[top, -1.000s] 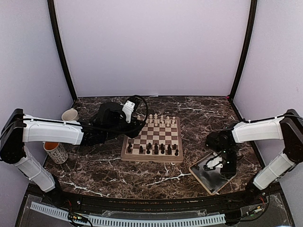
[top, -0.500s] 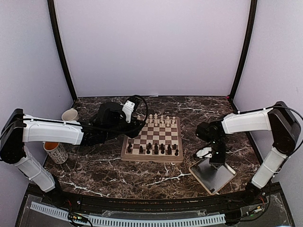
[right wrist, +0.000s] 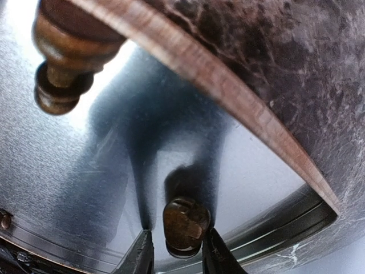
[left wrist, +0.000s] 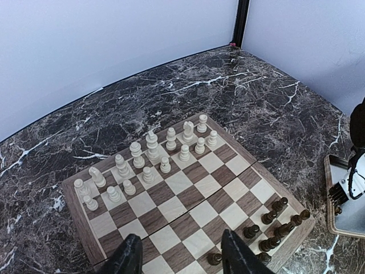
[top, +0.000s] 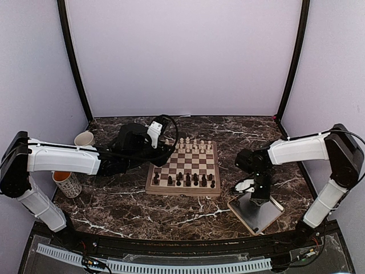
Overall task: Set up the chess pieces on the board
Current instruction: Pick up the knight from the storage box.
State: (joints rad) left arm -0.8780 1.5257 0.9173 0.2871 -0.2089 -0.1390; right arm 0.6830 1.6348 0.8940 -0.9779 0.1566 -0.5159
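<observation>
The board lies mid-table, also in the left wrist view. Dark chess pieces stand on its near rows; cream pieces fill the far rows. My left gripper hovers open and empty over the board's far-left corner. My right gripper is down in the beige tray. Its jaws closely straddle a dark piece, with a thin gap on the left side. Another dark piece lies in the tray.
A paper cup and a white patterned mug stand at the left of the marble table. The tray's wooden rim runs close past my right fingers. Black frame posts stand at the back corners.
My right arm has swung left from the tray's right part to its far middle part and come down around a dark piece. The left arm has not moved.
</observation>
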